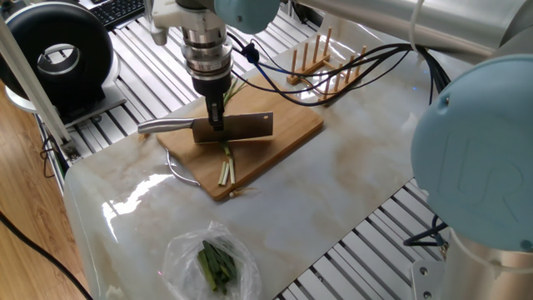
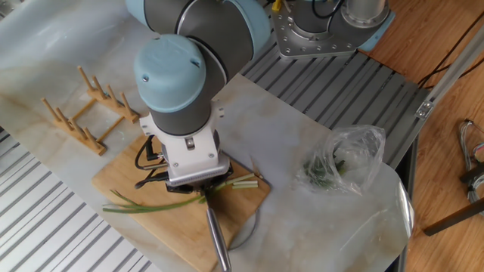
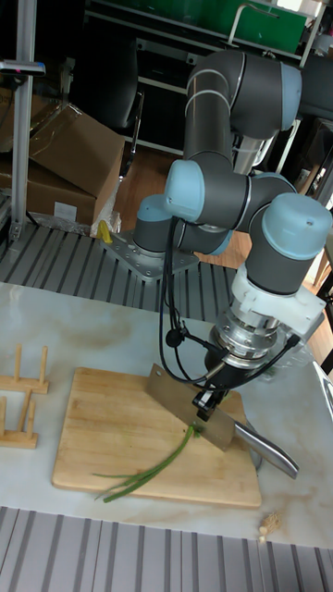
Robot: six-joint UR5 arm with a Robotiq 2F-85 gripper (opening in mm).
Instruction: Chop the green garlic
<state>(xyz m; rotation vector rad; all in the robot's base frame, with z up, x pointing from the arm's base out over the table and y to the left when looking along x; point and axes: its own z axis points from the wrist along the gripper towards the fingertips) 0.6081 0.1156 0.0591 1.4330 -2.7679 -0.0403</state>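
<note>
Your pincer (image 1: 216, 123) is clamped on the cleaver (image 1: 237, 127), blade across the green garlic (image 3: 153, 467) on the bamboo board (image 1: 287, 137). The worktop (image 1: 350, 175) is glossy marble sheet over ribbed aluminium; cardboard boxes (image 3: 65, 153) stand behind.

Green garlic (image 3: 153, 467), thin stalk lying flat, pale cut sticks (image 1: 226, 171) at one end, leafy green tips at the other
</note>
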